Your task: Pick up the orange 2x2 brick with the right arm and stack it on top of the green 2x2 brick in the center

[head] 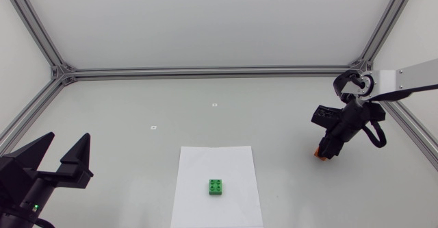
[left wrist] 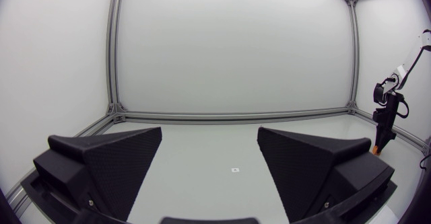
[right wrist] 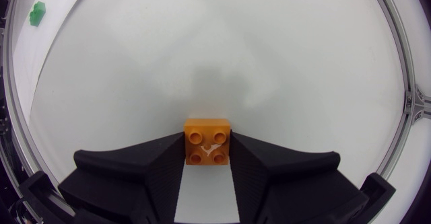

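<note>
You will find no text, number or brand here that can be read. On the table (head: 287, 187) the far marker (head: 214, 105) lies at twelve o'clock from the green brick (head: 217, 187) and the left marker (head: 153, 127) between ten and eleven o'clock. Anything printed on them is too small to make out.

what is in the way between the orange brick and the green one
Nothing visible. The right hand grips the orange brick, and only bare table and white paper lie between it and the green brick.
</note>
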Controlling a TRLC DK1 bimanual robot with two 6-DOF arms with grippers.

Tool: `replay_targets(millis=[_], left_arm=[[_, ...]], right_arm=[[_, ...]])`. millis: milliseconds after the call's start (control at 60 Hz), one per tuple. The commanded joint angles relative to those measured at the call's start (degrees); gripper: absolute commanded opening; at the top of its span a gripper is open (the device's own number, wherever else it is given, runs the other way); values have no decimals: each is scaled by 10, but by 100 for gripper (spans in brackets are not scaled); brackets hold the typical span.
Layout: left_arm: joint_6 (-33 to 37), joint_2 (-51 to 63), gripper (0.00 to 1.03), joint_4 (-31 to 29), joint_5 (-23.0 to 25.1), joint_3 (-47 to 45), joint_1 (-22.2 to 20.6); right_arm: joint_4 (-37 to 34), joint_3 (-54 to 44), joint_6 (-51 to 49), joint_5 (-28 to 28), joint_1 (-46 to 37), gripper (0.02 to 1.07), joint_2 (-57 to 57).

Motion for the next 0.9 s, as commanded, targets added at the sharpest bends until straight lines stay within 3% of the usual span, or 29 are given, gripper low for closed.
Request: replay_targets(millis=[0,283,500,883], left_arm=[[4,-1,99,-6,2,-23,-4],[3,-1,99,-6,2,-23,-4],[3,-1,99,-6,2,-23,-4],[3,-1,99,-6,2,-23,-4]], right_arm=[[-21,-4,-1,4,10,21,-28],[-86,-18,-4,0,95,16,-149],[-116,-29,39,1,225,10,-192],[-104,-28,146,2,461,10,-202]])
